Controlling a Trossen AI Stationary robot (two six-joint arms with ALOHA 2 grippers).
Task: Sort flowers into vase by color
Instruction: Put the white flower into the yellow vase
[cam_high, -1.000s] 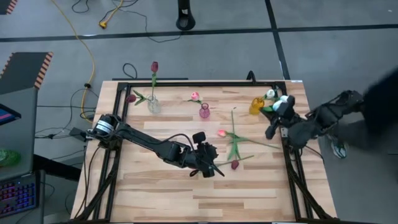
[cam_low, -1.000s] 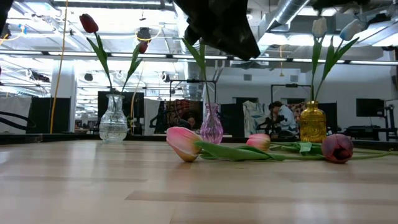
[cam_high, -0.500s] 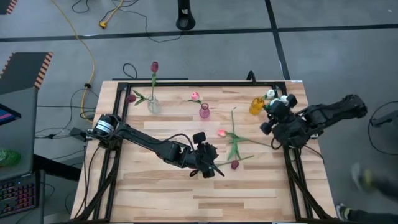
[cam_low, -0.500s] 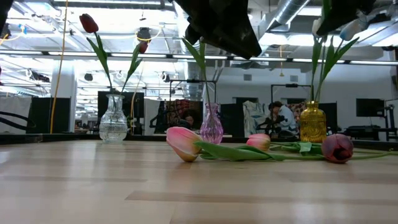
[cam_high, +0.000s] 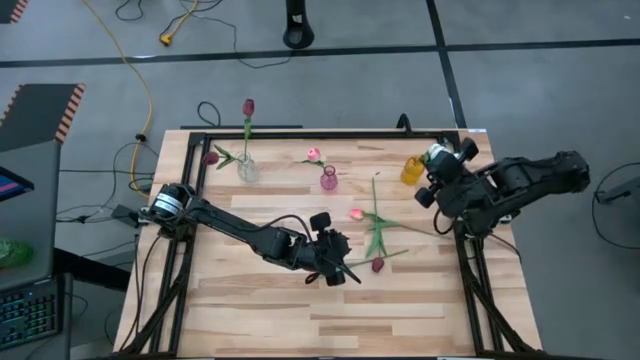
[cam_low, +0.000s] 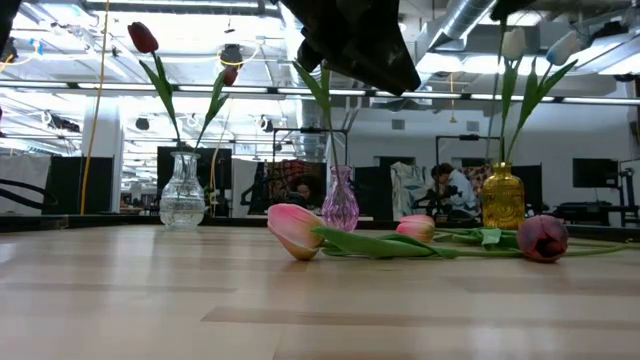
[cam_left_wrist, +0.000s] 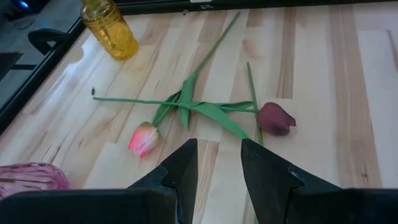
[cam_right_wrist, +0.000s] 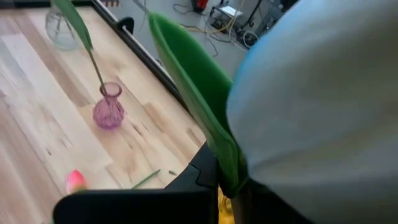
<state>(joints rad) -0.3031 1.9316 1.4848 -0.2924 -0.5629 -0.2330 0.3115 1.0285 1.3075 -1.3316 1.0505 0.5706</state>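
Since a second ago my right gripper (cam_high: 437, 172) has turned and shifted slightly by the yellow vase (cam_high: 412, 170); the left arm has not shifted at all.

Nearest the low camera, three flowers lie loose on the table (cam_high: 260, 310): a pink tulip (cam_low: 294, 229), a second pink one (cam_low: 417, 228) behind it, and a dark red tulip (cam_low: 541, 238) to the right, their stems crossing. My left gripper (cam_left_wrist: 217, 167) hangs just short of them, arm stretched low from the left edge toward mid-table, fingers apart and empty, the dark red head just past the tips.

Farther back stand the three vases: the clear vase (cam_low: 182, 192) with dark red tulips, the pink vase (cam_low: 340, 200) with one pink flower, and the yellow one with white tulips (cam_low: 514, 43). My right arm is folded in from the table's right side, wrist above the yellow vase. Its fingers are together; the wrist view is filled by a white head (cam_right_wrist: 323, 118) and a green leaf (cam_right_wrist: 193, 87), so I judge they are clamped on a white tulip's stem, though the contact itself is hidden.

My worry: that vase is narrow-necked, with stems already in it. If I lower off-centre, the stem may catch the rim or the other leaves and tip the vase, or spring out on release. On the left, the crossed stems could drag a second flower along with whichever I pick.
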